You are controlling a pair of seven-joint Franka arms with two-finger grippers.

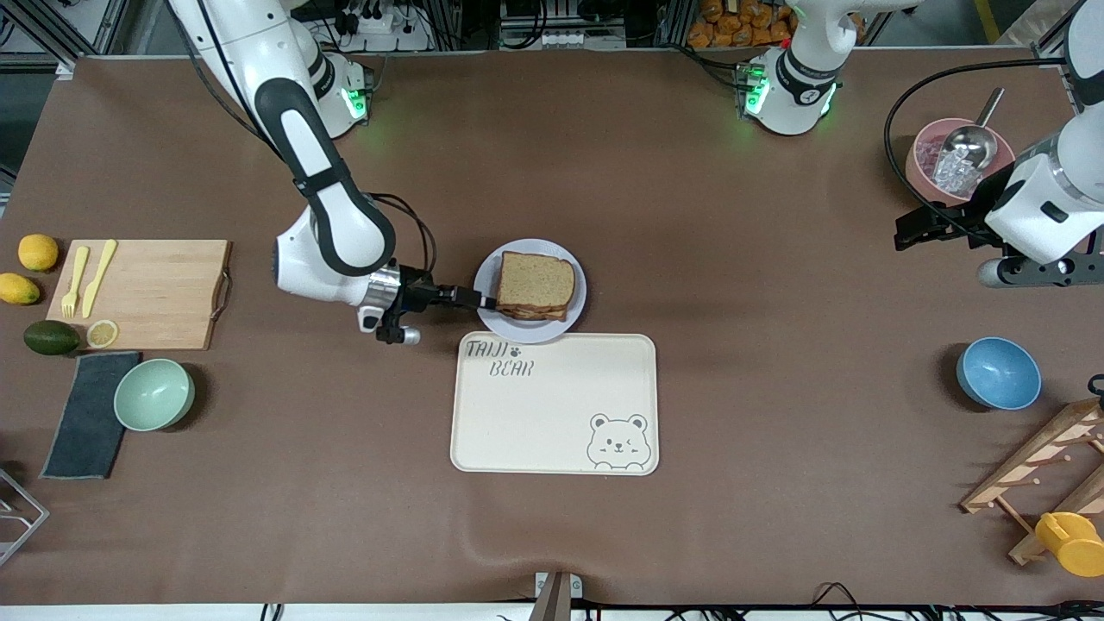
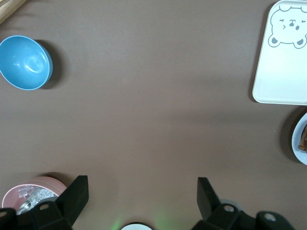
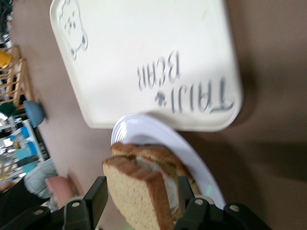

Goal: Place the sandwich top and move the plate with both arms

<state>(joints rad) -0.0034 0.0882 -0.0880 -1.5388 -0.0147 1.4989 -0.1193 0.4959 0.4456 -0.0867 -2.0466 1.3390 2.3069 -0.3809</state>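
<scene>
On the round lavender-white plate (image 1: 576,297), the right gripper (image 3: 141,194) straddles the brown bread slice (image 1: 535,280), fingers parted; the left gripper (image 2: 143,191) waits open over bare table.

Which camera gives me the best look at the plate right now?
The front view: the whole plate shows there, sandwich top on it, right gripper at its edge. The right wrist view shows a blurred stretch of rim under the sandwich; the left wrist view catches only a sliver.
</scene>
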